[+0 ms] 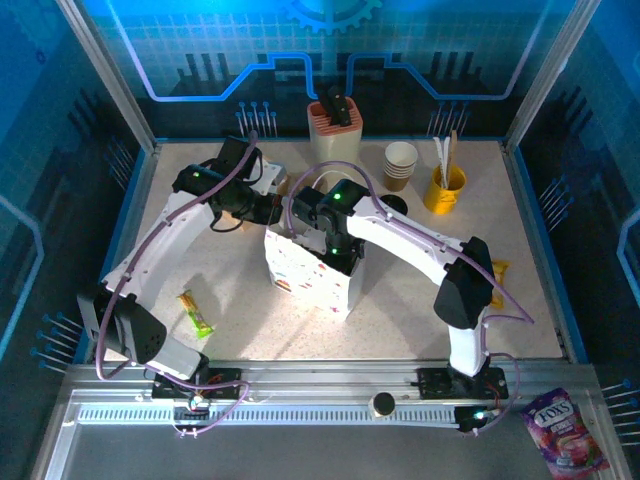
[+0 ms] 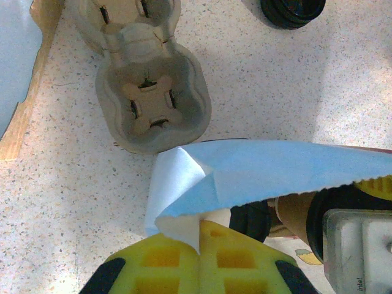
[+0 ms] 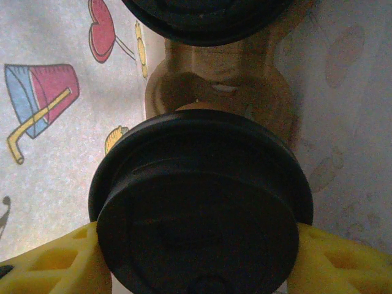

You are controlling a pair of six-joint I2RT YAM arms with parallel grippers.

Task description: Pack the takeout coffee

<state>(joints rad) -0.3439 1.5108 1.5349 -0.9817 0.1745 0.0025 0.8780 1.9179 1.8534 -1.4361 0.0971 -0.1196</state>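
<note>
The left gripper (image 2: 199, 244) is pinched tight on the rim of the white paper bag with colourful prints (image 1: 303, 278). Inside the bag, the right gripper (image 3: 202, 245) has its yellow fingers (image 3: 55, 260) clamped on either side of a takeout coffee cup with a round black plastic lid (image 3: 202, 196). A second black-lidded cup (image 3: 205, 15) sits just beyond it, and a brown moulded pulp tray (image 3: 220, 86) shows between them.

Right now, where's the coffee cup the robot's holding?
The coffee cup is mid right wrist view, in the right gripper, inside the paper bag, near another lidded cup.
</note>
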